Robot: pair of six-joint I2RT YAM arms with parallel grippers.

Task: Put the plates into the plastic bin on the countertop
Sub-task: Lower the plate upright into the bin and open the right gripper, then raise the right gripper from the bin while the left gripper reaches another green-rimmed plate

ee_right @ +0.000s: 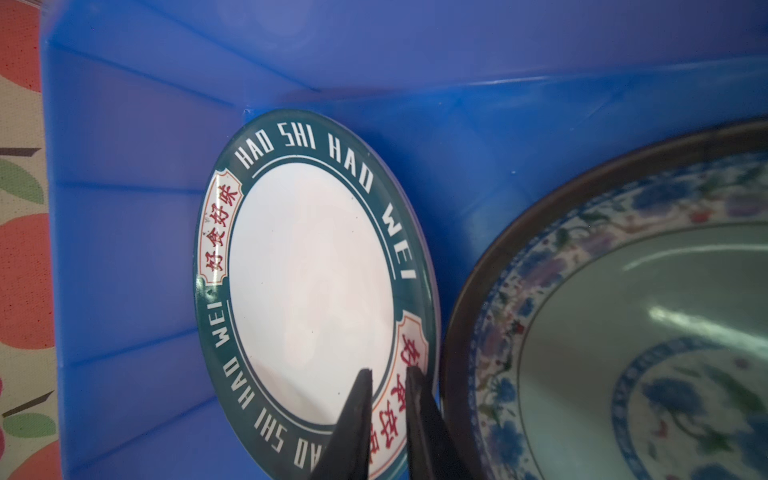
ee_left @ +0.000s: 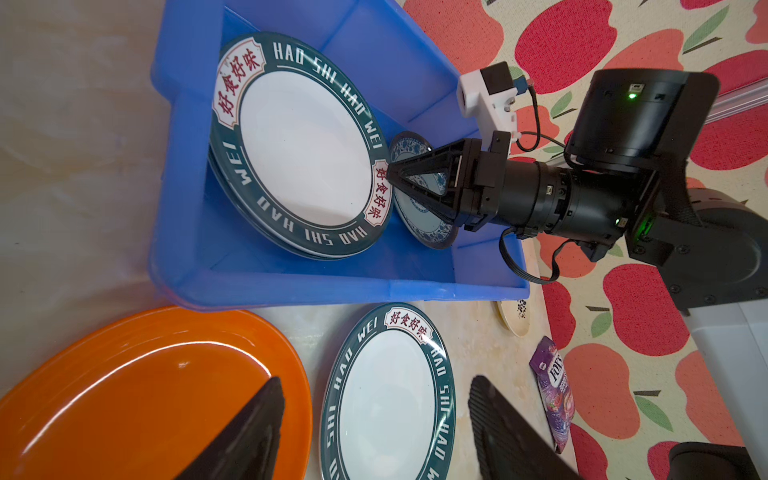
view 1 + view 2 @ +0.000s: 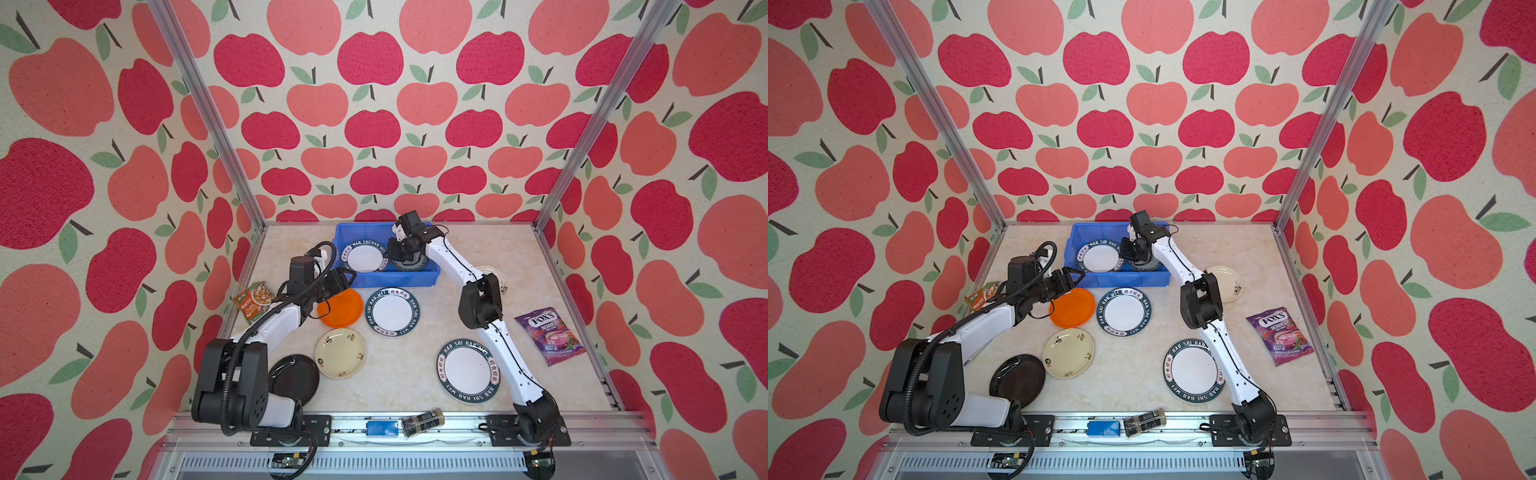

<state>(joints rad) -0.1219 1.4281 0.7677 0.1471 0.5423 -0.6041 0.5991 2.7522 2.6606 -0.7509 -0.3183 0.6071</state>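
Glossy orange plate (image 2: 124, 395), smooth plastic bin (image 2: 187, 166)

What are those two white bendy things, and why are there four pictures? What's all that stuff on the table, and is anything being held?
They are two robot arms, each ending in a pinching hand. Two pictures look down from above, side by side, like two eyes; the other two come from cameras on the arms' wrists. On the countertop lie an orange plate, a cream plate, a black plate, a lettered plate, a second lettered plate, a purple candy bag and a snack packet. The blue bin at the back holds a third lettered plate and a patterned plate. The left hand hangs open over the orange plate. The right hand reaches into the bin, fingers almost together. Neither holds anything.
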